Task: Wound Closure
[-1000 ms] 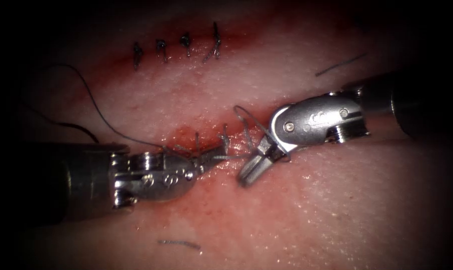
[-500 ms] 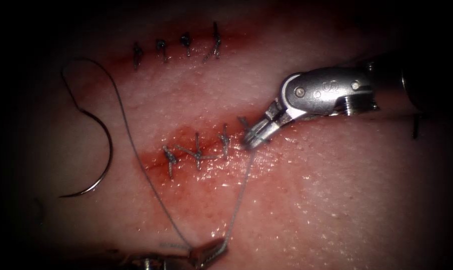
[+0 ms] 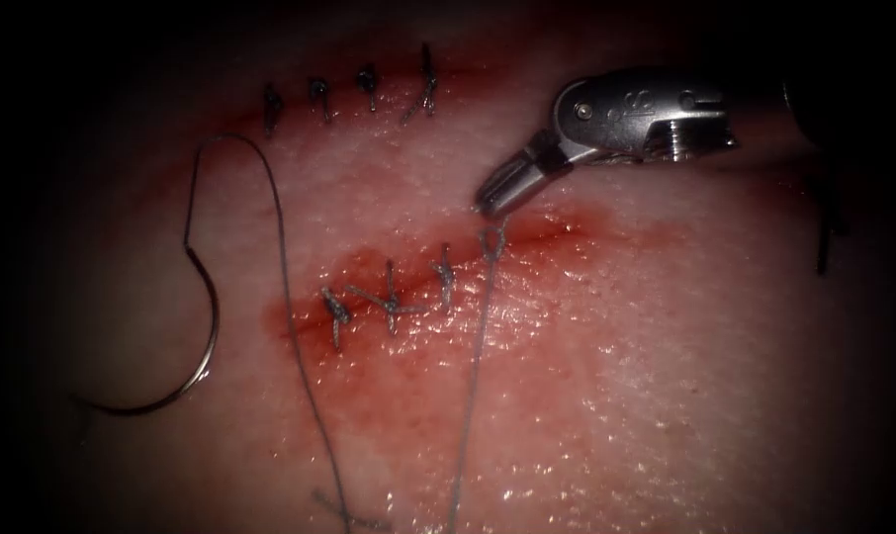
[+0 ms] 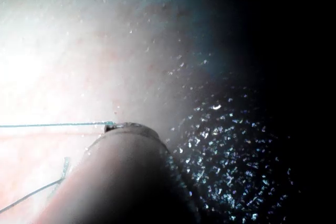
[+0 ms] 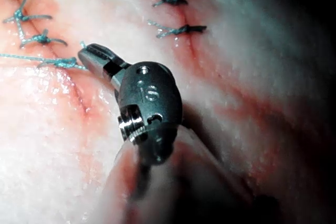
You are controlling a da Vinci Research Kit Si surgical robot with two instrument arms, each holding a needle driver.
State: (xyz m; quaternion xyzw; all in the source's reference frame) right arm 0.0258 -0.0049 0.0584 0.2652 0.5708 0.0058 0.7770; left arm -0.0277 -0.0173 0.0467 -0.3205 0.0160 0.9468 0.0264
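The thread (image 3: 478,336) runs taut from the newest knot (image 3: 492,240), just below the right tool (image 3: 490,198), whose jaws are closed on the thread's short tail. Even tension is advised. The needle (image 3: 186,346) lies free on the tissue (image 3: 666,376), well left.

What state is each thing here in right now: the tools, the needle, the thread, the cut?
Right tool: jaws together, holding the thread's short tail, just above the newest stitch.
Left tool: tip hidden; taut thread runs to it.
Needle: lying free on the tissue, left of the cut, not in it.
Thread: stretched straight from the newest stitch.
Newest stitch: a small loop.
Cut: stitched on its left part, open to the right.
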